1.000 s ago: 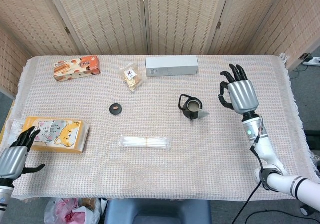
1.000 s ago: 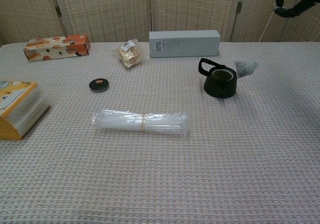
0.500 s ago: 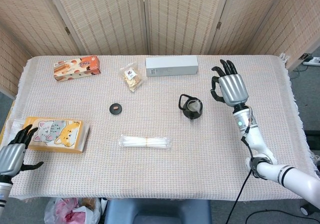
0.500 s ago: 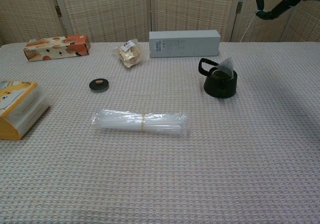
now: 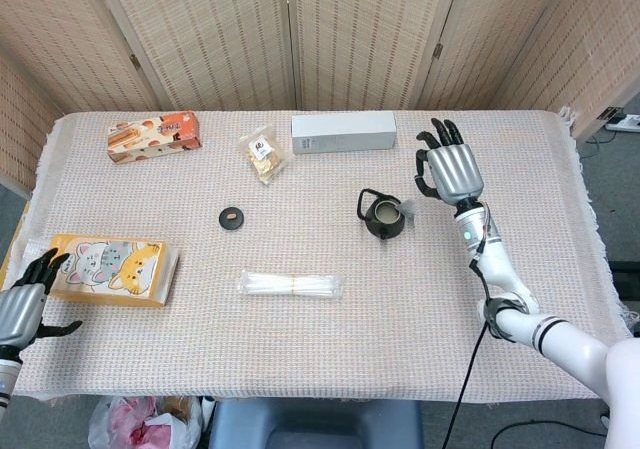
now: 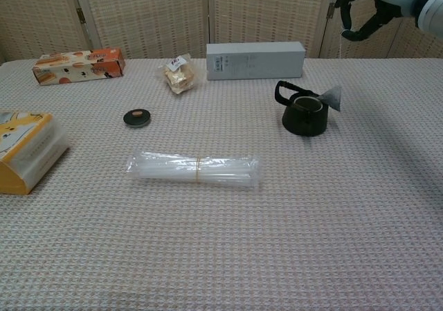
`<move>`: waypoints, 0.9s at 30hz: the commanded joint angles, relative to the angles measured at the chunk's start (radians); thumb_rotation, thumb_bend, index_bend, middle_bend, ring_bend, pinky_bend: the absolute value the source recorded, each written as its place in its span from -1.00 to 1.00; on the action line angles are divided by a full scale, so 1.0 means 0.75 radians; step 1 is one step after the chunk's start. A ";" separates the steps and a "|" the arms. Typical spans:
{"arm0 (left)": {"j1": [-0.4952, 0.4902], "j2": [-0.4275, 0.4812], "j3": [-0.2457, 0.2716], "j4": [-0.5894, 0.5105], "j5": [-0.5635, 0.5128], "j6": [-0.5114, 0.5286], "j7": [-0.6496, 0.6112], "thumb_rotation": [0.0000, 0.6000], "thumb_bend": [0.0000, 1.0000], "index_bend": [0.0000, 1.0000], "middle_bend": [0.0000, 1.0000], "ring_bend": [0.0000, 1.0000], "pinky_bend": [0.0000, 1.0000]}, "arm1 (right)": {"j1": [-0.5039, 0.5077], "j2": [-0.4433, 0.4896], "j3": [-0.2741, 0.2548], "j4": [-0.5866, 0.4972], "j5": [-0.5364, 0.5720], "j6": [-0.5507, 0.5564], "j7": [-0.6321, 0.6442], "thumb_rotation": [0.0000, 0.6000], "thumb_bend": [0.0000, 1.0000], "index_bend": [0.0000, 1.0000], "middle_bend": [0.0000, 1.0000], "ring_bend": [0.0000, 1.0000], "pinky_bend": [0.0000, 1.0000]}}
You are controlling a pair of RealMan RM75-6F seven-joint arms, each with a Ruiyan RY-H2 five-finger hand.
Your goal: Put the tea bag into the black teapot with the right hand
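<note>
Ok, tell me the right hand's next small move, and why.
Probably shift the right hand slightly toward the teapot and then lower it. The tea bag hangs on its string beside the open rim, on the side away from the handle, not yet inside, so it seems to need centring over the opening first.

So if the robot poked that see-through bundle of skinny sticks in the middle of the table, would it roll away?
Probably not far. The bundle lies flat in a loose clear wrapper, which would likely drag on the woven tablecloth. It looks light, so a poke might slide or turn it. The wrapper could be slippery to pinch.
</note>
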 commanded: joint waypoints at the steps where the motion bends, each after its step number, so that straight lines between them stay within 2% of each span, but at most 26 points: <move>1: -0.003 -0.001 -0.003 0.003 -0.008 -0.006 0.002 1.00 -0.78 -1.00 -1.00 -0.93 -0.43 | 0.021 -0.031 -0.011 0.050 -0.006 -0.023 0.027 1.00 -0.34 0.29 -0.53 -1.00 -1.00; 12: -0.003 0.005 -0.010 0.008 -0.018 -0.007 -0.014 1.00 -0.77 -1.00 -1.00 -0.93 -0.43 | 0.051 -0.030 0.004 0.055 -0.031 0.010 0.068 1.00 -0.34 0.29 -0.53 -1.00 -1.00; 27: 0.009 0.019 -0.015 0.004 -0.013 0.014 -0.041 1.00 -0.77 -1.00 -1.00 -0.93 -0.43 | 0.112 -0.072 0.005 0.080 -0.020 -0.034 0.056 1.00 -0.34 0.29 -0.53 -1.00 -1.00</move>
